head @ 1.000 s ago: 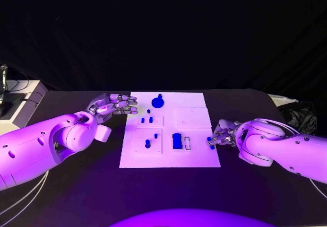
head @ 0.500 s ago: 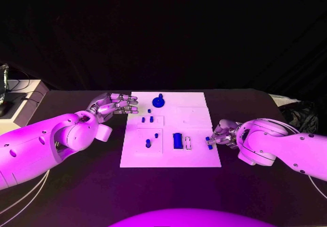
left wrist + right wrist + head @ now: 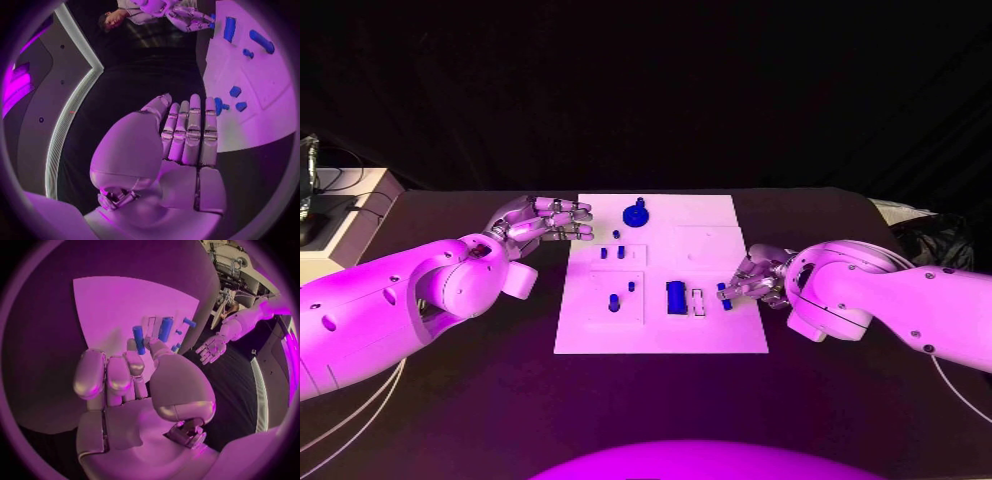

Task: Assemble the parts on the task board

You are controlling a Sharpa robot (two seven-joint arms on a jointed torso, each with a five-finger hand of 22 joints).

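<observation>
The white task board [image 3: 718, 210] lies mid-table with small blue parts on it: a round knob [image 3: 635, 213] at the far edge, short pegs [image 3: 612, 253] and a long blue block [image 3: 675, 297] beside a narrow slot [image 3: 697, 300]. My right hand [image 3: 754, 277] reaches over the board's right edge and pinches a blue peg [image 3: 726, 292] between thumb and finger. The right wrist view shows that peg [image 3: 138, 339] near the block [image 3: 165, 329]. My left hand [image 3: 538, 220] hovers at the board's far left edge; its fingers [image 3: 187, 132] lie side by side and hold nothing.
A white box with equipment [image 3: 343, 215] stands off the table's left side. A dark bundle [image 3: 935, 240] sits past the right edge. Bare black table [image 3: 661, 400] stretches between the board and me.
My right hand has moved left with the blue peg, from beside the board's right edge to over the board near the slot. The left hand has stayed put.
</observation>
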